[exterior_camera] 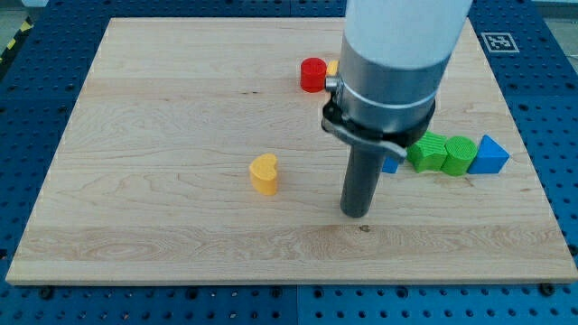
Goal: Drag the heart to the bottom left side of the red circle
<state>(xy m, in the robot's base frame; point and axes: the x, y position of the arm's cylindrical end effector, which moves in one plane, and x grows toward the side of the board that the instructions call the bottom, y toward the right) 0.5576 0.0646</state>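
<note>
A yellow heart block (265,174) stands on the wooden board (163,108) left of centre. A red circle block (313,74) sits near the view's top, up and right of the heart, with a small yellow block (332,68) touching its right side, mostly hidden by the arm. My tip (357,214) rests on the board to the right of the heart and slightly lower, apart from it by a clear gap. The red circle is well above the tip.
At the view's right, a row of blocks: a blue piece (391,163) mostly hidden behind the rod, two green blocks (426,152) (459,155) and a blue triangle (489,155). The arm's wide body (393,63) covers the upper middle right.
</note>
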